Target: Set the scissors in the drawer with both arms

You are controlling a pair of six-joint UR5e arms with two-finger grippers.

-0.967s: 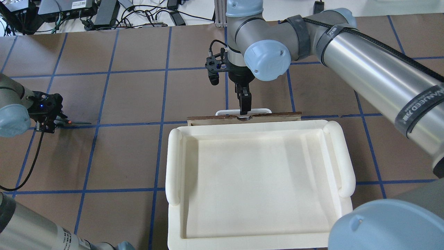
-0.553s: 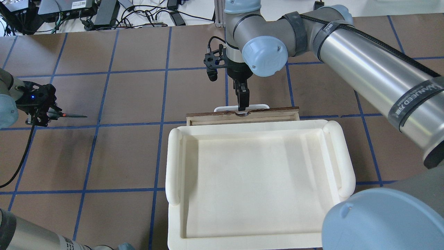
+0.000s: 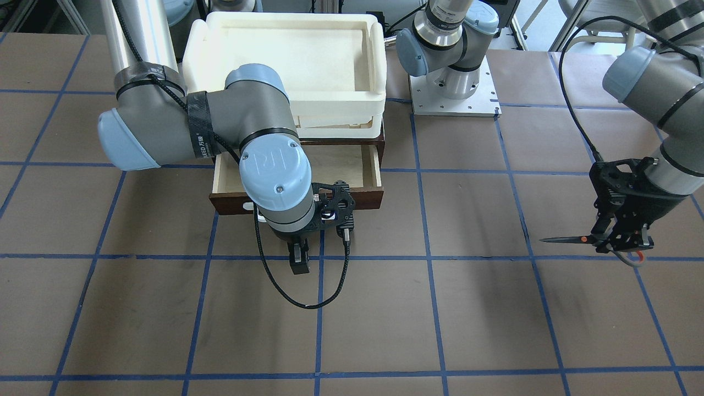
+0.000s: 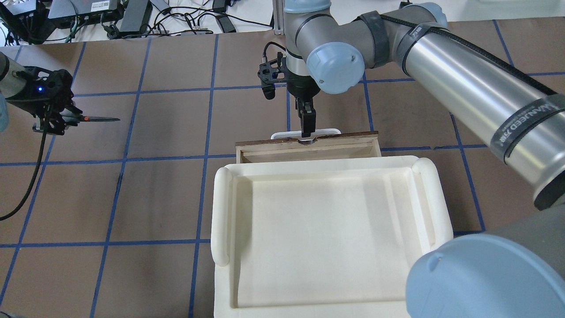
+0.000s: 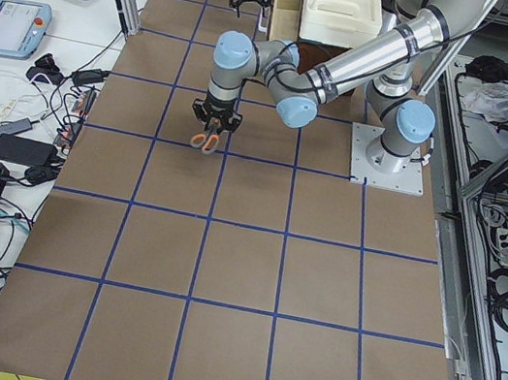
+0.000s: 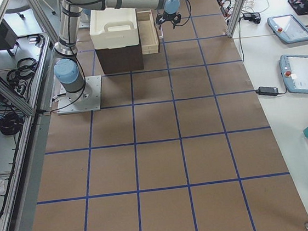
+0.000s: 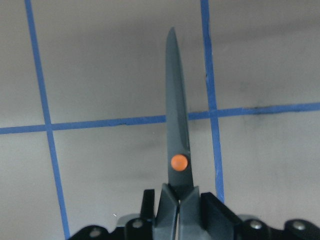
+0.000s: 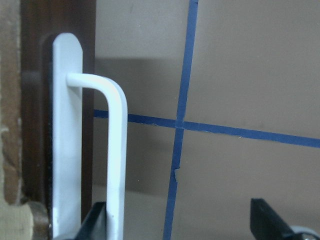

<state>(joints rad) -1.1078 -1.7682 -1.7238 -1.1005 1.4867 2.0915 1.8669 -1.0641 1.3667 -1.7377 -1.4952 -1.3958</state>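
My left gripper (image 4: 66, 117) is shut on the handles of the scissors (image 4: 98, 119) and holds them in the air over the table's far left, blades level and pointing toward the middle. The left wrist view shows the blades (image 7: 176, 125) closed, with the orange pivot dot. The dark-brown drawer (image 4: 309, 149) is partly pulled out from under the cream tray, and its pale inside (image 3: 344, 165) shows. My right gripper (image 4: 306, 131) is at the white bar handle (image 8: 117, 150). Its fingers (image 8: 270, 220) are spread, and one is against the bar.
A large cream-white plastic tray (image 4: 220, 212) sits on the dark cabinet (image 6: 118, 58) above the drawer. The left arm's base plate (image 3: 454, 93) stands beside the cabinet. Brown tabletop with blue tape lines lies between the scissors and the drawer.
The right gripper has drawn the drawer further out, away from the robot. The left gripper has lifted the scissors and carried them toward the drawer.
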